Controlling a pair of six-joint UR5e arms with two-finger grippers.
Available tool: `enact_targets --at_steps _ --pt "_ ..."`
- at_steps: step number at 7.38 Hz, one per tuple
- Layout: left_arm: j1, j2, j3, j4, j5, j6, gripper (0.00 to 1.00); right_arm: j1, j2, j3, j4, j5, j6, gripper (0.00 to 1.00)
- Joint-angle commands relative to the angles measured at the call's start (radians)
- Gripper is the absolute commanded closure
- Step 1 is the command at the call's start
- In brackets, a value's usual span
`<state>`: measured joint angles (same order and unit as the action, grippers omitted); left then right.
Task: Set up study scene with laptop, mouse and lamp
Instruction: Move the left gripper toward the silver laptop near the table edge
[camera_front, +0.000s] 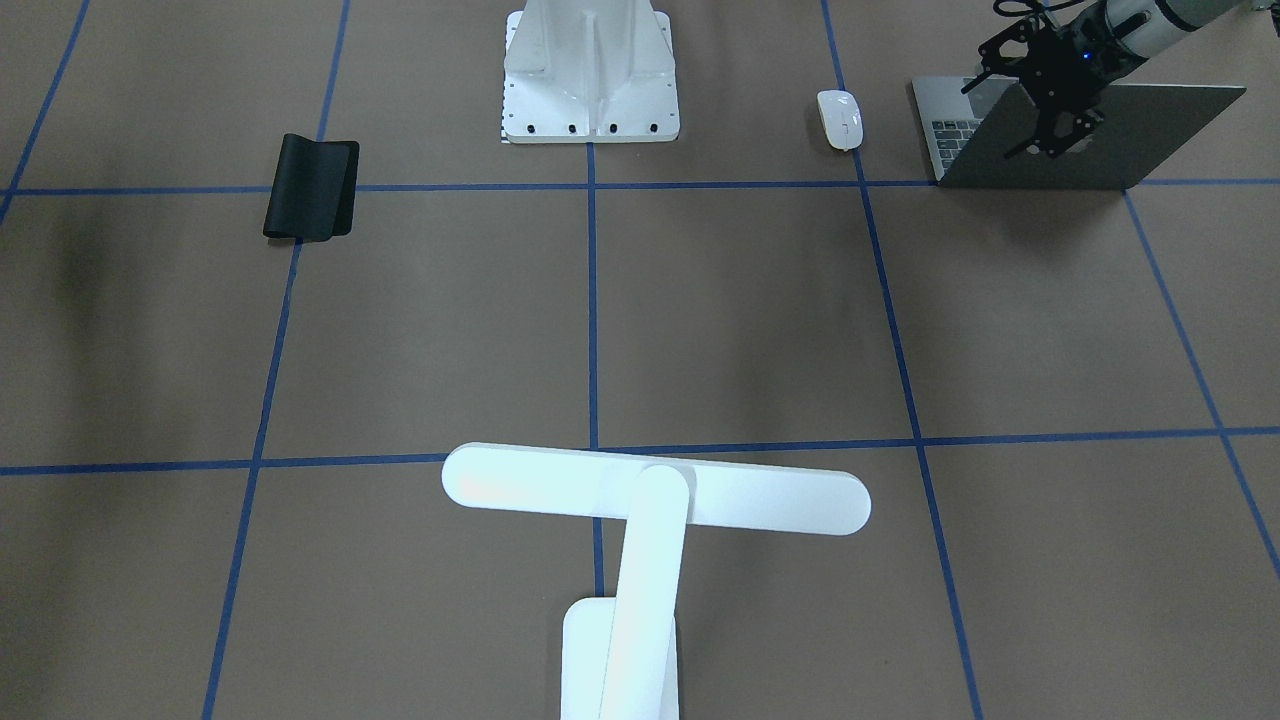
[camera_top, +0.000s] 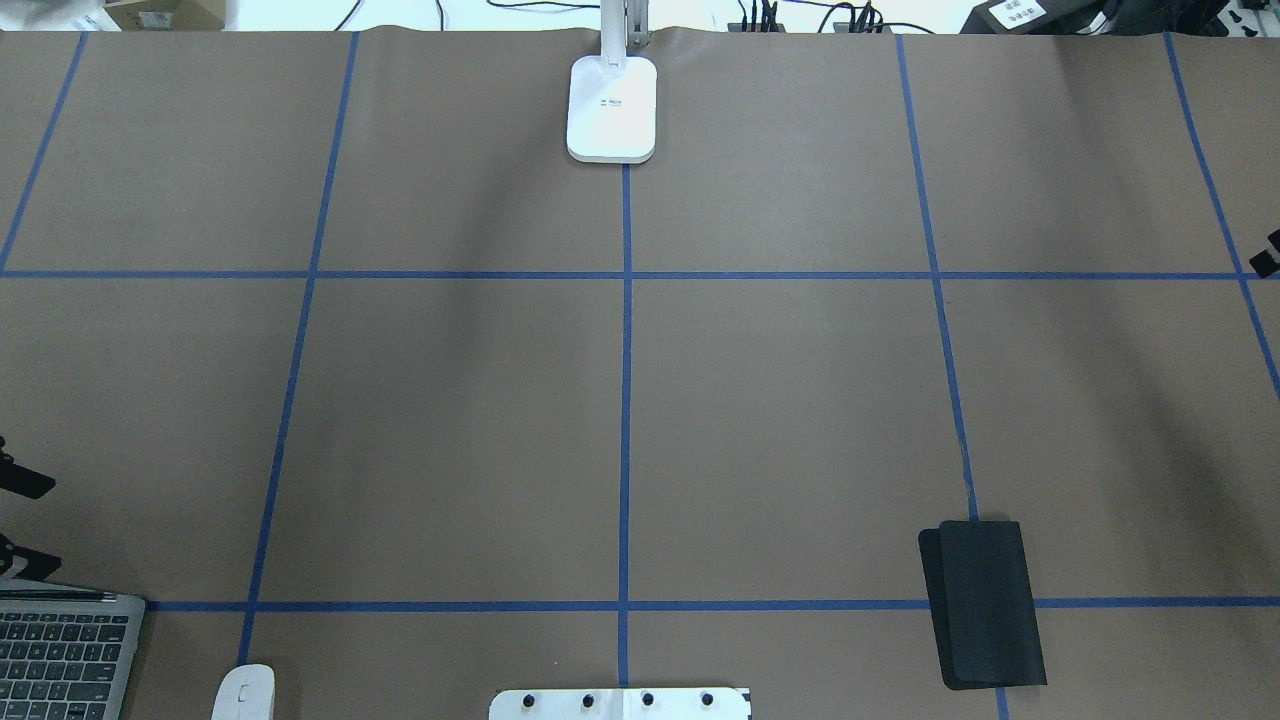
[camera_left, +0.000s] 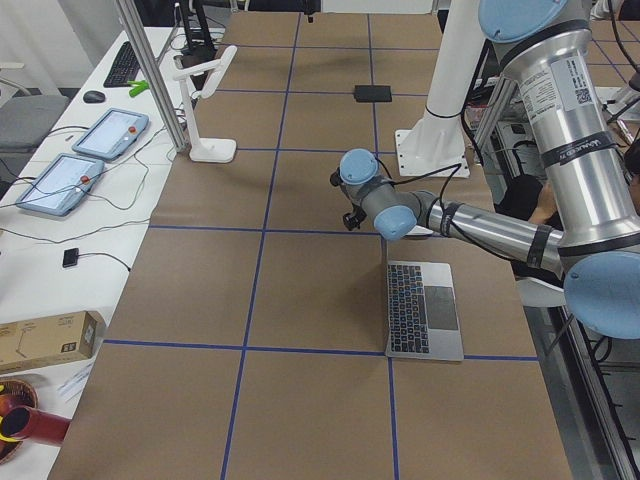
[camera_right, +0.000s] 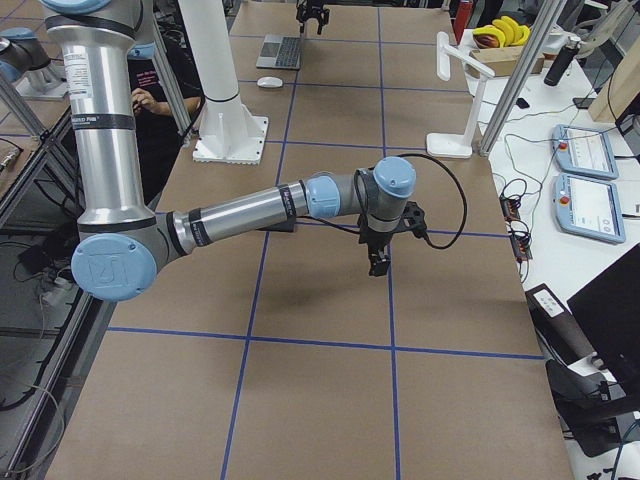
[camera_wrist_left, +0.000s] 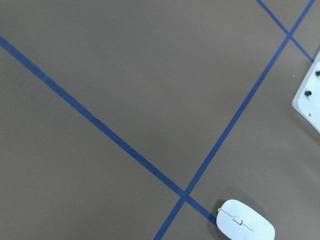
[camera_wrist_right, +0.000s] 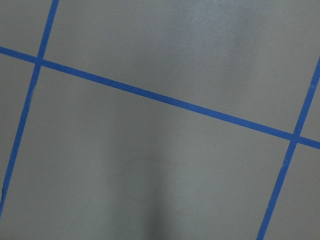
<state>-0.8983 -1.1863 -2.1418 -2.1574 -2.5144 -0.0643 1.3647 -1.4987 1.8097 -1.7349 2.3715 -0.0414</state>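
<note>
Overhead view, L to R, all placed vs the white ribbed metal pedestal w/ bolt holes (camera_top: 620, 704), 1x, at mid near edge.

1x slim grey metal laptop w/ black keys (camera_top: 60, 640): far L of pedestal, same near row. It is open, lid up, keys toward the robot.
1x small glossy white oval mouse (camera_top: 245, 693): btwn laptop and pedestal, closer to laptop, not touching it, flat on table.
1x white T-shaped desk lamp w/ long bar head (camera_top: 612, 105): straight across from pedestal at far edge, base on the centre tape line. It stands upright, w/ head bar crosswise above the table.
1x flat black mat, one edge folded over (camera_top: 985, 600): R of pedestal, well apart, lying on a tape crossing.

2x arms. Left gripper (camera_front: 1055, 125): L of pedestal, hanging just past the laptop lid on its back side. Fingers spread apart, nothing btwn them. Right gripper (camera_right: 378, 258): R of pedestal, out over bare paper beyond the mat. Only a sliver shows overhead, so can't tell how wide it is; nothing seen in it.

Surface: 1x table in brown paper (camera_top: 780, 430) w/ blue tape grid.
Room: side bench w/ 2x touchscreen pendants (camera_right: 585, 180), cables, cardboard box (camera_left: 45, 340). 1x person (camera_right: 160, 100) seated behind the robot.
</note>
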Motion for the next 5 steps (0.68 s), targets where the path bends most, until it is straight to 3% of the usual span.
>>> enact_targets --at_steps 1,2,5 --pt "-0.005 0.04 0.008 0.002 -0.093 -0.002 0.0 -0.006 0.0 0.0 0.0 0.0 0.0 0.01" --pt "-0.013 0.042 0.008 0.002 -0.153 -0.015 0.0 -0.006 0.0 -0.001 0.0 0.0 0.0 0.01" --pt "-0.011 0.036 0.01 -0.082 -0.146 -0.023 0.01 -0.007 0.002 0.0 0.0 0.0 0.0 0.01"
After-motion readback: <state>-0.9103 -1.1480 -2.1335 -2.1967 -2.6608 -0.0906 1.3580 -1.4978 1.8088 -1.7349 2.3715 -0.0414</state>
